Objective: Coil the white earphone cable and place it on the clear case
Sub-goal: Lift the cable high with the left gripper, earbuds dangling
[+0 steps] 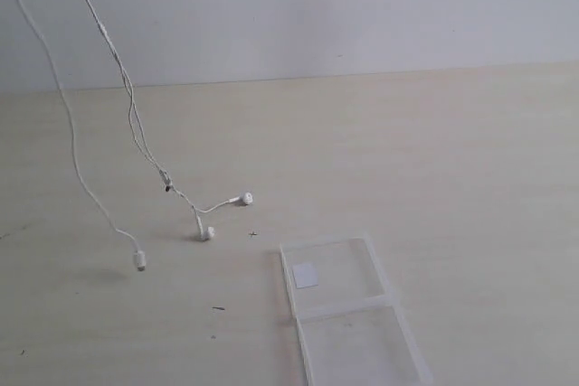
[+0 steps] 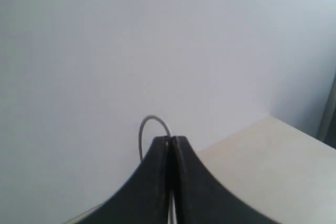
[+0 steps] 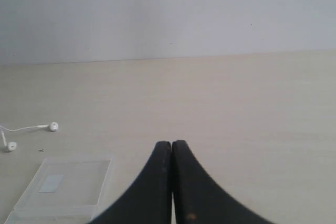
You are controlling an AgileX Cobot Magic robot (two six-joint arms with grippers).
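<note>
White earphone cable (image 2: 143, 129), thin wire, pinched in the closed black jaws of left gripper (image 2: 170, 139), small loop above the tips. Strands hang uncoiled to pale wooden table (image 1: 470, 178), small white earbuds (image 1: 246, 197) down there. Right gripper (image 3: 171, 142) closed, empty. Flat transparent plastic clear case (image 1: 353, 336) bare, near the earbuds. Coiling and placing both left to do.

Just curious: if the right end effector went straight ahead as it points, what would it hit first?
Probably the bare table, else the wall; the clear case lies off its line. Depth is unclear.
</note>
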